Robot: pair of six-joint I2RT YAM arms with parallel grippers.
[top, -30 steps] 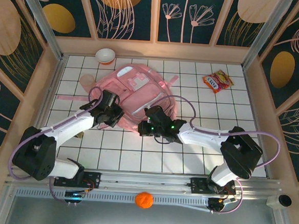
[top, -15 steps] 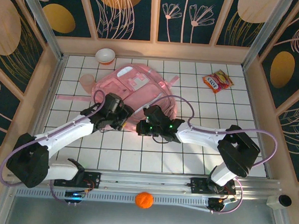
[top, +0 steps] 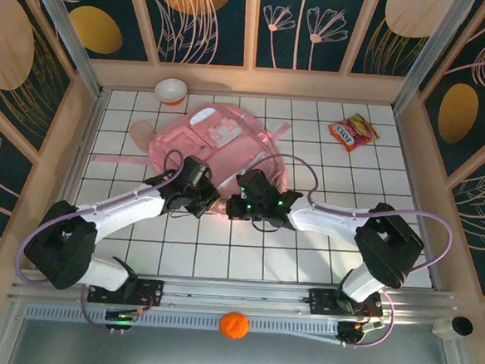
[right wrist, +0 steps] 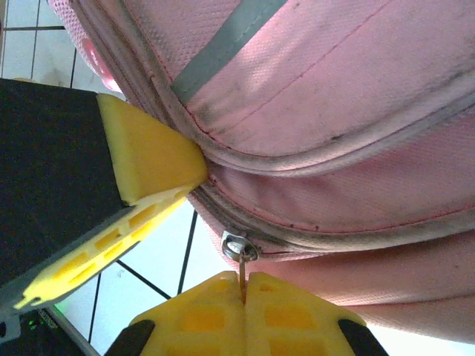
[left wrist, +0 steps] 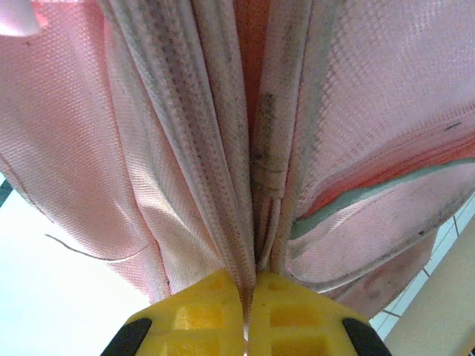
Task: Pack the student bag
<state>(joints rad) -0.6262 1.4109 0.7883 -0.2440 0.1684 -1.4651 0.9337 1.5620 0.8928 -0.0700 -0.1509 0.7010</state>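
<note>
Now left end effector point(left wrist: 246, 288) and right end effector point(right wrist: 243, 285) clench smudged pink student bag point(top: 218, 143).

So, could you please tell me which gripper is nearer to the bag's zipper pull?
Right. The right gripper is shut on the zipper pull itself, at the near edge of the student bag; the left gripper pinches the bag's fabric just beside it.

Both arms stretch forward and angle inward; the left gripper point(left wrist: 246, 297) and right gripper point(right wrist: 243, 293) nearly meet, each pinched tight on the student bag point(top: 220, 139).
</note>
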